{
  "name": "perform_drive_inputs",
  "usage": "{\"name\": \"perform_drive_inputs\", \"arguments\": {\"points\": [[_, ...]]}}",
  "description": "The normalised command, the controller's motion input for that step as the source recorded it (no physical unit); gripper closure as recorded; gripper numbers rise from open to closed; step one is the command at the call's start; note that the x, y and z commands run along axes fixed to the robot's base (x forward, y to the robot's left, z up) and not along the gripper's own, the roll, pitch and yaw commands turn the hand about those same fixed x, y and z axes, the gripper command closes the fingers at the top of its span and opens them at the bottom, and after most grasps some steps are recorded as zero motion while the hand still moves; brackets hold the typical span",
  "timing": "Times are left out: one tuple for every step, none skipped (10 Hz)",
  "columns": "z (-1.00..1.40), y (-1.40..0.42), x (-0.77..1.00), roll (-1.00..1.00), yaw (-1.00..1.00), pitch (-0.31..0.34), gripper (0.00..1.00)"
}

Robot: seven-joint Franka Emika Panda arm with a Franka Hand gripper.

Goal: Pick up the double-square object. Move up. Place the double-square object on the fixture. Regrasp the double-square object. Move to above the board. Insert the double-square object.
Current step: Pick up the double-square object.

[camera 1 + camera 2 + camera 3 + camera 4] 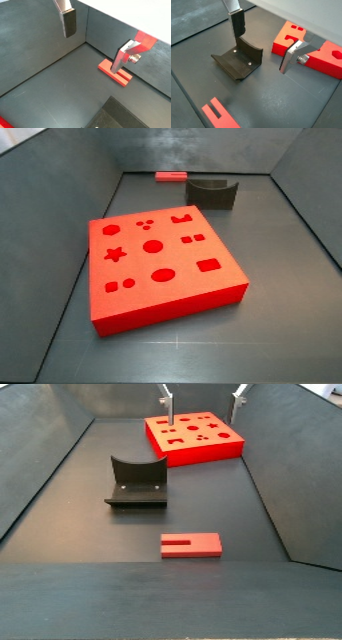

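Fingers (69,22) of the gripper (100,40) are seen spread apart with nothing between them in both wrist views, the double-square object (115,71) lying flat on the floor by a wall in one, and the fixture (238,61) and the board (308,50) shown beneath the gripper (264,47) in the other. In both side views the double-square object (170,175) is found close to the fixture (211,191) near one end wall, apart from it, while the board (160,263) is set toward the opposite end. Only the fingertips (167,400) of the gripper (203,396) are caught at the upper frame edge above the board (195,436), with the double-square object (191,544) and the fixture (138,482) nearer the camera.

The pincer (203,394) is cut off at a side view's top edge; only its fingertips (167,400) show.
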Motion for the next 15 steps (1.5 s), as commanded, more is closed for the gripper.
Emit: {"name": "perform_drive_inputs", "arguments": {"points": [[0.0, 0.0, 0.0, 0.0, 0.0, -0.004, 0.0], [0.0, 0.07, -0.1, 0.0, -0.02, 0.0, 0.0], [-0.09, 0.3, 0.11, -0.12, -0.57, 0.087, 0.0], [-0.31, 0.22, 0.23, -0.11, -0.65, 0.081, 0.0], [-0.43, 0.07, 0.16, -0.08, -0.86, 0.077, 0.0], [-0.47, 0.04, 0.11, -0.08, -0.9, 0.076, 0.0], [-0.51, 0.03, 0.11, -0.08, -0.91, 0.07, 0.0], [-0.54, 0.03, 0.05, -0.12, -0.88, 0.0, 0.0], [-0.53, 0.06, 0.02, -0.13, -0.83, -0.026, 0.0], [-0.57, 0.0, 0.03, -0.14, -0.91, -0.011, 0.0], [-0.57, 0.0, 0.04, -0.13, -0.93, -0.004, 0.0], [-0.52, 0.07, 0.02, -0.09, -0.88, -0.013, 0.0], [-0.37, 0.23, 0.04, -0.14, -0.66, -0.089, 0.0], [0.02, 0.16, 0.0, -0.05, 0.01, -0.039, 0.0], [-0.14, 0.34, 0.05, -0.1, 0.19, -0.043, 0.0]]}}
